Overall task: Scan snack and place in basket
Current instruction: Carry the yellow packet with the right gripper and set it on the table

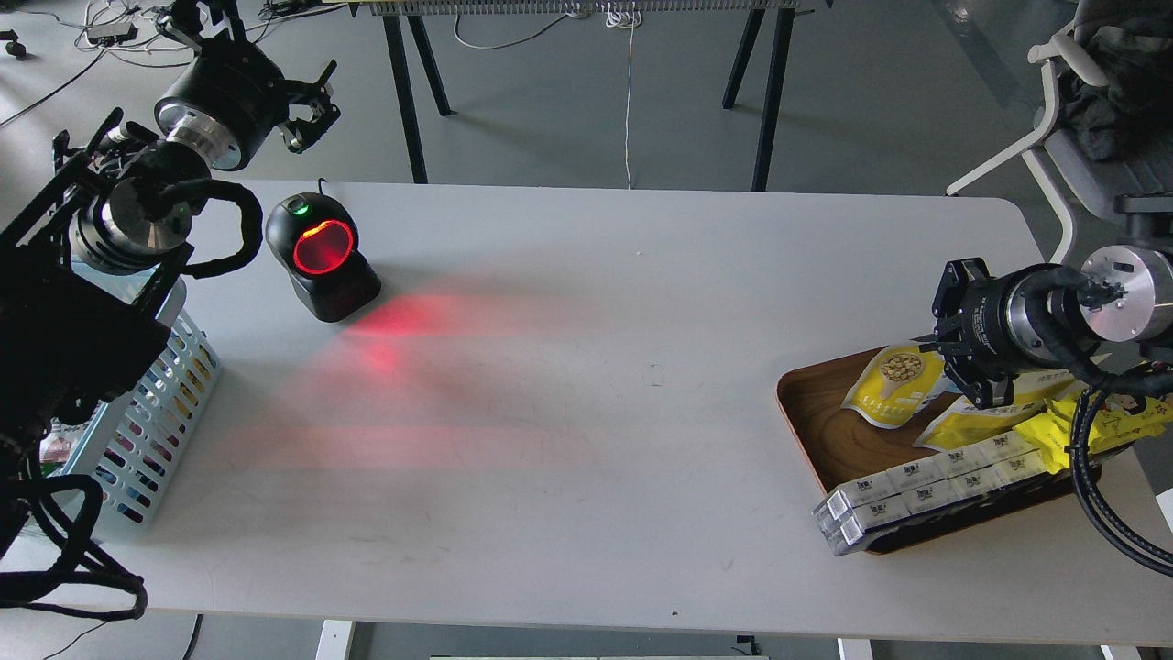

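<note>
The counter is bare across its wide middle, from the scanner at the back left to the tray at the right edge; red light from the scanner spills over the surface in front of it. The basket stands at the left edge, partly hidden under the left arm, with only its slotted side showing. The left gripper hangs beyond the counter's back edge, above and behind the scanner, with its fingers spread apart and nothing between them.

The snack lies in the tray's back part, tilted with its front up. The right gripper is over the tray at the pouch's right edge; it is dark and seen from the side, so I cannot tell how its fingers stand or whether they touch the pouch. Further yellow packs lie beside it under the arm, and a row of white boxes runs along the tray's front rim, overhanging at the left end
</note>
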Available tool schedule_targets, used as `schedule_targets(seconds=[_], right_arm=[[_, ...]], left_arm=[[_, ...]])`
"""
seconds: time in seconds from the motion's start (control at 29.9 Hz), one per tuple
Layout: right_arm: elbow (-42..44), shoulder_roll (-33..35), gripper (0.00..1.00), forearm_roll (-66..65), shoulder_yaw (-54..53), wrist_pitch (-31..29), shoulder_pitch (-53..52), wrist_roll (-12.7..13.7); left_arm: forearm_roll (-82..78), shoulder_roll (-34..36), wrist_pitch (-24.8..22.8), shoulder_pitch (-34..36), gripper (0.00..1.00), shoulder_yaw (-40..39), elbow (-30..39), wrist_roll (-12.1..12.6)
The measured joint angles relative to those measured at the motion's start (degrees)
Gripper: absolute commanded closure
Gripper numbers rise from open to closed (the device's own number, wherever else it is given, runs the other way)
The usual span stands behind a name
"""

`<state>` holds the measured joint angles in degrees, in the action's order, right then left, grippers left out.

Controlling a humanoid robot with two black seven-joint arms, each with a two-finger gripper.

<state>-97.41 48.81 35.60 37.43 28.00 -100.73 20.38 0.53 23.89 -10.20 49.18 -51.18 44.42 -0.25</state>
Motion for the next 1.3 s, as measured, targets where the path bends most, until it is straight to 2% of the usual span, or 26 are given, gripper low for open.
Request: schedule_targets(seconds=[0.27, 0.47, 0.67, 0.94, 1.1, 1.3], right_arm=[[-0.5, 3.5, 1.00, 0.1, -8.9, 0.0, -0.8, 0.8], [-0.4, 3.0, 1.00, 0.2, -18.8, 0.0, 1.2, 0.8], [0.8, -4.2, 1.00, -0.4, -30.2, 0.0, 8.4, 0.1], [8.3, -18.3, 1.00, -5.2, -41.0, 0.0, 19.6, -0.4], [12.7, -26.5, 1.00, -8.6, -44.3, 0.0, 24.4, -0.4], [17.0, -33.3, 1.00, -9.8, -44.4, 0.0, 25.7, -0.1]], left_arm=[[-0.2, 0.4, 0.1, 0.0, 0.00, 0.2, -0.1, 0.1], [-0.3, 0.7, 0.1, 0.1, 0.00, 0.2, -0.3, 0.2], [-0.3, 0.7, 0.1, 0.0, 0.00, 0.2, -0.4, 0.2], [-0.3, 0.5, 0.1, -0.1, 0.00, 0.2, -0.4, 0.2], [-0.3, 0.5, 0.0, -0.1, 0.00, 0.2, -0.4, 0.2], [-0.3, 0.5, 0.0, -0.1, 0.00, 0.2, -0.4, 0.2]])
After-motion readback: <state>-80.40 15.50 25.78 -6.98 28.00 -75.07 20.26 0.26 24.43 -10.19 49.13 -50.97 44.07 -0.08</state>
